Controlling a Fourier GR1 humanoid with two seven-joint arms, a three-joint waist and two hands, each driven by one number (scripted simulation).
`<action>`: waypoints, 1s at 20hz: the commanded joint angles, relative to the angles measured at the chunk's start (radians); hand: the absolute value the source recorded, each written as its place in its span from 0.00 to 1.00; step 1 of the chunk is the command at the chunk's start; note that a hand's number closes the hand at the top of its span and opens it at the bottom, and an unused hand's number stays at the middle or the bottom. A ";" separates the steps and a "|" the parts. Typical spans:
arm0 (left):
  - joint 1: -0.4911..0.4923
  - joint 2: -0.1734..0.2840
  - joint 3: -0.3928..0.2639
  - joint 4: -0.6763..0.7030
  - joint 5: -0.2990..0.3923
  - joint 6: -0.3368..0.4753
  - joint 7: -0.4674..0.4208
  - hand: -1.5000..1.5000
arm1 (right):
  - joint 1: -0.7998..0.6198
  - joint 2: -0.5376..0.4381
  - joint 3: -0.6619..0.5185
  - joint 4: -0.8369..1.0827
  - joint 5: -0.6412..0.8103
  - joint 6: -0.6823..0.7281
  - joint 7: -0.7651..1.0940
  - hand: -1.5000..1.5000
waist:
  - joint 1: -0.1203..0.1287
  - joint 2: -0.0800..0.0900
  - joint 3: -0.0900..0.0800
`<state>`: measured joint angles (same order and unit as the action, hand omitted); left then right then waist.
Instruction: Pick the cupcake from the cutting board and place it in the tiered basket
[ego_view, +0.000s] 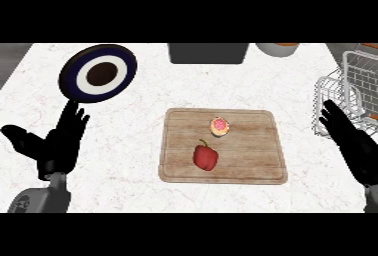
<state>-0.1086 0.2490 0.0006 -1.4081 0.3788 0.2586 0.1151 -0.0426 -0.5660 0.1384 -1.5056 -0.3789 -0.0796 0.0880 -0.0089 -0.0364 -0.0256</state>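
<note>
Wooden and pale brown, the cutting board lies flat in the middle of the white marbled counter, and the cupcake sits on its upper half, pink-topped, a little left of the board's centre line. Just below it, apart from it, a red bell pepper lies on the same board with its stem pointing up toward the cupcake. Off to the right edge stands the wire tiered basket, white and open-meshed, only partly in sight. The right hand is raised in front of that basket, fingers straight and spread a little, holding nothing and well clear of the board. Over at the left edge the left hand rests open, fingers up and thumb out to the side, also holding nothing. Above it, near the counter's upper left, lies a dark blue plate with a white ring and a dark centre. Along the far edge stand a dark grey box-like container and, to its right, part of a pale round vessel.
</note>
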 joint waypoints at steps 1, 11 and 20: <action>0.004 0.029 -0.001 -0.010 -0.008 -0.023 0.022 0.50 | 0.005 0.089 -0.014 0.005 -0.043 0.001 -0.056 1.00 | 0.009 0.035 0.026; 0.131 0.211 -0.076 0.052 -0.143 -0.145 0.010 0.50 | -0.010 0.560 0.029 0.112 -0.094 -0.175 -0.579 0.00 | 0.030 0.038 0.026; 0.147 0.220 -0.077 0.062 -0.142 -0.179 -0.006 0.50 | -0.105 0.214 0.251 0.220 0.352 -0.394 -0.008 0.00 | 0.034 0.034 0.020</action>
<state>0.0141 0.4715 -0.0651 -1.3515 0.2482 0.0892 0.1215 -0.0932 -0.2684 0.2977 -1.2839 -0.1572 -0.4256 -0.1167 0.0284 0.0026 -0.0049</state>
